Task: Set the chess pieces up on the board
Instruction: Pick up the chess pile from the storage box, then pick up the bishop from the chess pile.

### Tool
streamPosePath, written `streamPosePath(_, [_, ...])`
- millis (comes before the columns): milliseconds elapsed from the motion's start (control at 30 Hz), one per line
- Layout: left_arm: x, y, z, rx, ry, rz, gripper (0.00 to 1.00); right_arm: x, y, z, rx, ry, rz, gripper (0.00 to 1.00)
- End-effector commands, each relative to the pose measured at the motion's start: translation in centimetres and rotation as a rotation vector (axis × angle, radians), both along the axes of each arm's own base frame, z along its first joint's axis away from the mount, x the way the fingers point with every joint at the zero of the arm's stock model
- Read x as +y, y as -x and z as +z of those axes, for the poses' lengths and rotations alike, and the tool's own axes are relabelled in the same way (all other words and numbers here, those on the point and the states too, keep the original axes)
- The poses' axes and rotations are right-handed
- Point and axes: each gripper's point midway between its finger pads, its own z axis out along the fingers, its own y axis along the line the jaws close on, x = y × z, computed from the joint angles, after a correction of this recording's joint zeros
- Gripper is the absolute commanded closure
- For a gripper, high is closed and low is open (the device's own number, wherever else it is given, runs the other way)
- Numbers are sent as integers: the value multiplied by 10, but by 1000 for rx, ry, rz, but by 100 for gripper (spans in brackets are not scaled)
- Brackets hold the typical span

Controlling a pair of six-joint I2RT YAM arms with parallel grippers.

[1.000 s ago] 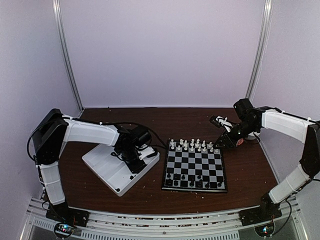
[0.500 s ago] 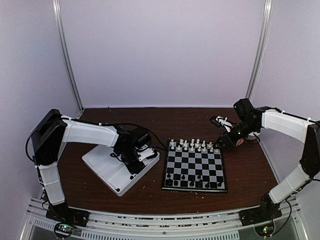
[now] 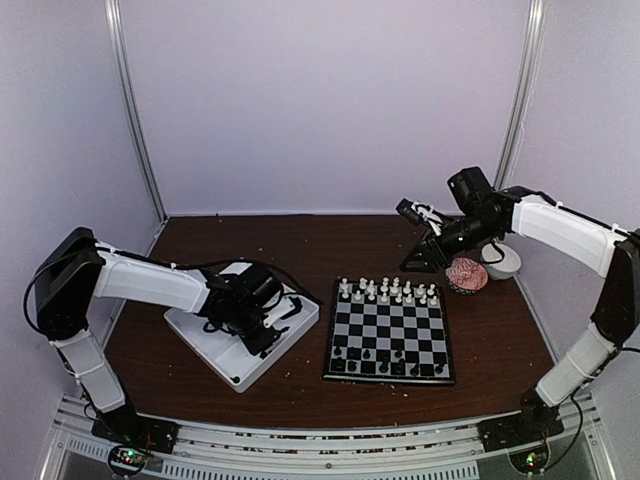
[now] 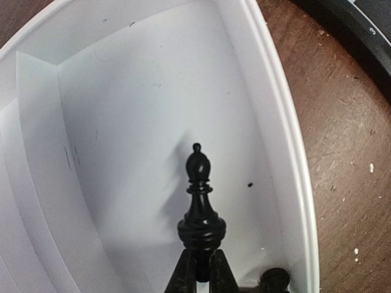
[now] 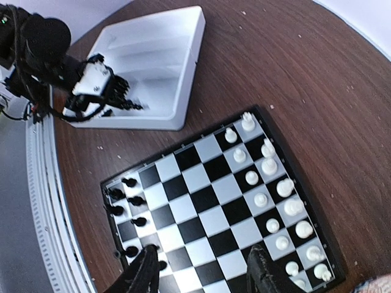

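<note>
Left gripper (image 4: 200,268) is pressed shut on a black bishop (image 4: 200,195), pinching its round base. The head points away from the fingers, toward 12 in the wrist view. It's inside the white tray (image 4: 269,110), in the compartment nearest the chessboard (image 3: 390,330). Can't tell if it's off the tray floor. A second black piece (image 4: 275,279) sits just beside the fingers at 4 o'clock.

Handling, my read:
- Hard, smooth plastic, very light and tiny. It's top-heavy for that footprint, so it'll tip on a sloppy release.
- The base grip looks centred. I'd set it down vertically and open slowly.

Pose:
- Left arm reaches low over the tray, which lies at 9 o'clock of the board. The wrist is pitched down into it.
- Right arm is raised at the board's 1 o'clock, wrist camera looking down on the squares.
- Right gripper (image 5: 201,274) is spread with nothing between the fingers.

Board state: black pieces (image 3: 385,365) along the 6 o'clock edge with gaps. White pieces (image 3: 390,290) fill the 12 o'clock side.
</note>
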Motion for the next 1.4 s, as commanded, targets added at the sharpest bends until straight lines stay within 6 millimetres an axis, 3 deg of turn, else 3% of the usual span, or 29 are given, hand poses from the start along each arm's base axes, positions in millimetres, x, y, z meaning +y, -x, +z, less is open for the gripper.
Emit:
streamPosePath(0, [-19,-16,22,-111,136,16,100,47,7,3,144,-84,80,46])
streamPosePath(33, [-20,-17,25,-118,152,19,100,59,10,1,177,-94,103,41])
streamPosePath(67, [-21,-17,29,-126,167,23,100,71,12,1,210,-113,118,8])
streamPosePath(100, [-21,-18,32,-132,177,31,100,81,12,-2,242,-130,122,1])
streamPosePath(233, [-22,-17,41,-143,217,45,100,114,13,-9,350,-181,140,0])
streamPosePath(433, [-26,-12,52,-171,264,37,100,158,30,-35,525,-164,200,1])
streamPosePath(533, [-30,-7,60,-190,301,16,100,174,33,-43,582,-173,199,10])
streamPosePath(633, [-38,-1,72,-228,348,-21,100,188,30,-43,646,-232,187,29])
streamPosePath(1000, [-60,12,90,-246,424,-90,100,204,37,-53,705,-245,206,42])
streamPosePath(1367, [-64,12,95,-255,436,-98,100,213,45,-61,756,-249,219,57])
